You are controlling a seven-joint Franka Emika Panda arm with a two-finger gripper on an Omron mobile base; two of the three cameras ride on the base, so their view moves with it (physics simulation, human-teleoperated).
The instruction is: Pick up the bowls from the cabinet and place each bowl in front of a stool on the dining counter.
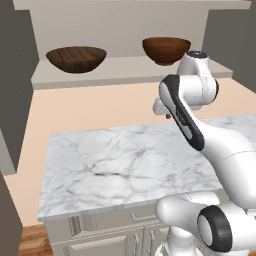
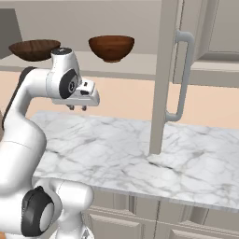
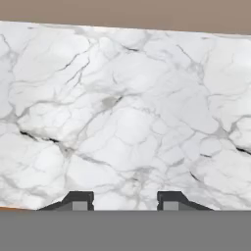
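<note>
Two dark brown wooden bowls sit on the pale inner shelf (image 1: 125,70) of the open wall cabinet (image 2: 205,42), well apart from each other. The wide shallow bowl (image 1: 76,59) stands toward the left end of the shelf, and the deeper reddish bowl (image 1: 166,49) stands to its right, upright near the shelf's front edge. In the right base view the cabinet door (image 2: 165,74) is swung out edge-on toward the camera, its long grey bar handle (image 2: 183,77) running down its side.

Below the shelf lies a white marble countertop (image 1: 115,165) with grey veins, resting on a base cabinet (image 1: 100,235) with pale drawer fronts.

The gripper (image 2: 78,108) hangs above the countertop, pointing straight down, well below the shelf and touching neither bowl. In the left base view it is mostly hidden behind the arm's own elbow, so only a small dark tip shows there. The hand view looks down on bare marble, with the two dark fingertips (image 3: 78,200) set widely apart and nothing between them; the jaws are wide and hold nothing.
</note>
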